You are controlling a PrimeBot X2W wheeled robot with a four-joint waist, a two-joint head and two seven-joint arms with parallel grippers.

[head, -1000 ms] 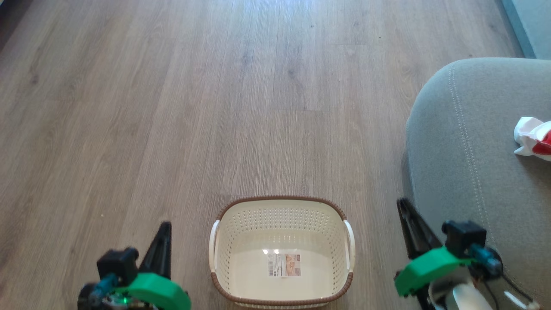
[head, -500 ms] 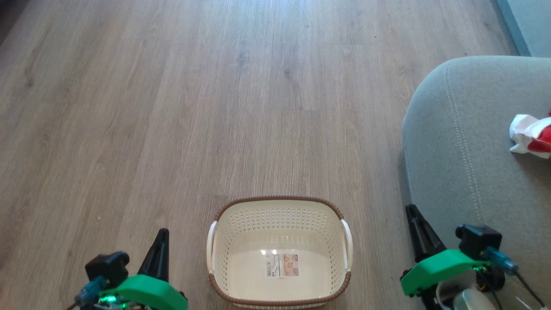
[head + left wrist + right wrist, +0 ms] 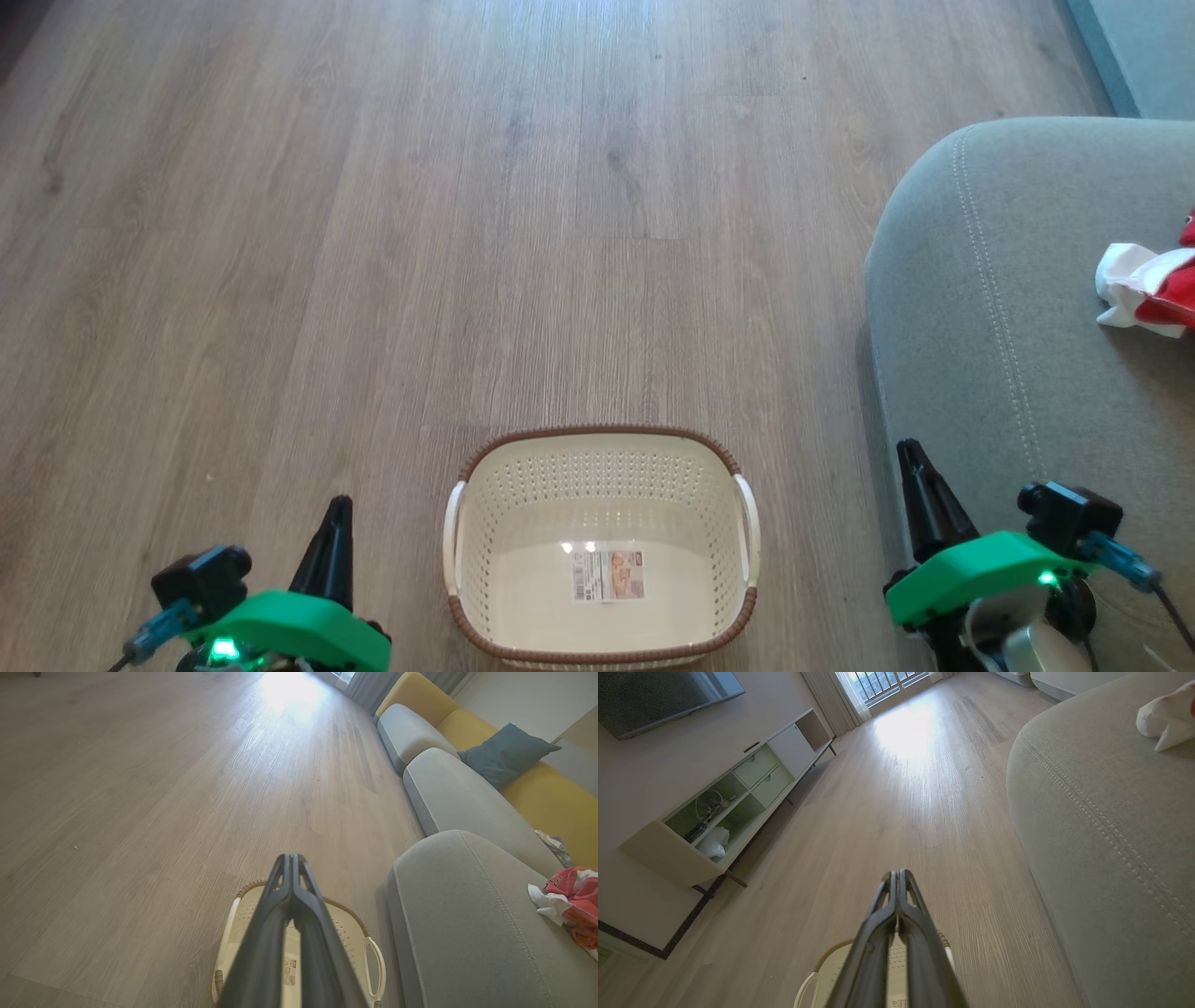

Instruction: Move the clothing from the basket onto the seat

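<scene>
The cream basket [image 3: 597,433] with a brown rim stands on the floor between my two grippers, holding nothing but a label on its bottom. The red and white clothing [image 3: 1144,289] lies bunched on the grey seat [image 3: 1008,355] at the right edge. My left gripper [image 3: 340,506] is shut and empty, left of the basket. My right gripper [image 3: 908,450] is shut and empty at the seat's near corner. In the left wrist view the shut left gripper [image 3: 290,858] points over the basket [image 3: 348,912], with the clothing [image 3: 570,891] on the seat [image 3: 458,914]. The right wrist view has the shut right gripper [image 3: 896,875] above the basket [image 3: 831,956].
Wooden floor [image 3: 467,233] stretches ahead. More grey cushions [image 3: 448,793], a yellow backrest [image 3: 537,788] and a blue-grey pillow [image 3: 507,753] continue the sofa. A low white cabinet [image 3: 738,793] stands along the wall under a dark screen [image 3: 663,695].
Both grippers are still near the bottom edge of the head view. The picture has shifted slightly left, so the camera moved. Basket and clothing lie as before.
</scene>
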